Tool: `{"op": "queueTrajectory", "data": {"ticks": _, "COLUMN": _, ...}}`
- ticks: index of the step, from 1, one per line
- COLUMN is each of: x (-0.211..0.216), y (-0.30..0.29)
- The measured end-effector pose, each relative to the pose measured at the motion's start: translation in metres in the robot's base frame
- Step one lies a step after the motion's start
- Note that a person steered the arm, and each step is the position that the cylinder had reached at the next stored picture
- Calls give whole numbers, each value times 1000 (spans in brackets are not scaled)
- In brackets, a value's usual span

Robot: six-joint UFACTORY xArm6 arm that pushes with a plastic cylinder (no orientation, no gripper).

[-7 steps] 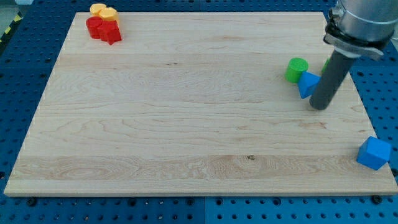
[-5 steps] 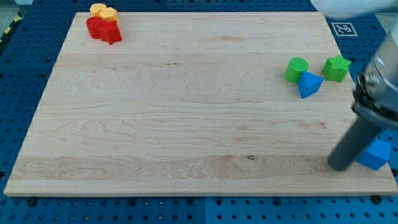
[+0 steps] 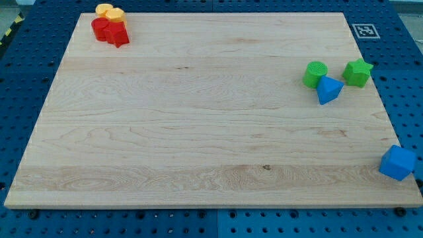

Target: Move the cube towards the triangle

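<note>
my tip does not show anywhere in the camera view, so i cannot place it relative to the blocks; there is no claw on this arm, only the rod, and with the rod out of sight i cannot tell anything about its state.

the blue cube sits at the view's bottom right, on the very edge of the wooden surface, partly overhanging the right rim. the blue triangle lies well apart from it, up along the right side of the surface. a green cylinder stands just beside the triangle, at its upper left, seemingly touching it. a green star rests near them, to the view's right of the cylinder and apart from the triangle.

in the view's top left corner a cluster of red blocks sits packed together, their shapes hard to make out, with yellow blocks touching them on the far side, at the surface's top edge. a blue pegboard surrounds the surface.
</note>
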State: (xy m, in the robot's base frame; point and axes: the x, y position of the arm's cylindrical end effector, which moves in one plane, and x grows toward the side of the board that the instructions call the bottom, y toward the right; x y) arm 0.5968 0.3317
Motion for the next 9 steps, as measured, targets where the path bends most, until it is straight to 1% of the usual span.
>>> {"op": "queueTrajectory", "data": {"ticks": 1, "x": 0, "y": -27}}
{"op": "queueTrajectory", "data": {"ticks": 3, "x": -20, "y": -64}}
{"op": "queueTrajectory", "data": {"ticks": 5, "x": -34, "y": -77}}
{"op": "queueTrajectory", "data": {"ticks": 7, "x": -34, "y": -97}}
{"op": "queueTrajectory", "data": {"ticks": 8, "x": -41, "y": -99}}
{"op": "queueTrajectory", "data": {"ticks": 9, "x": -57, "y": -101}}
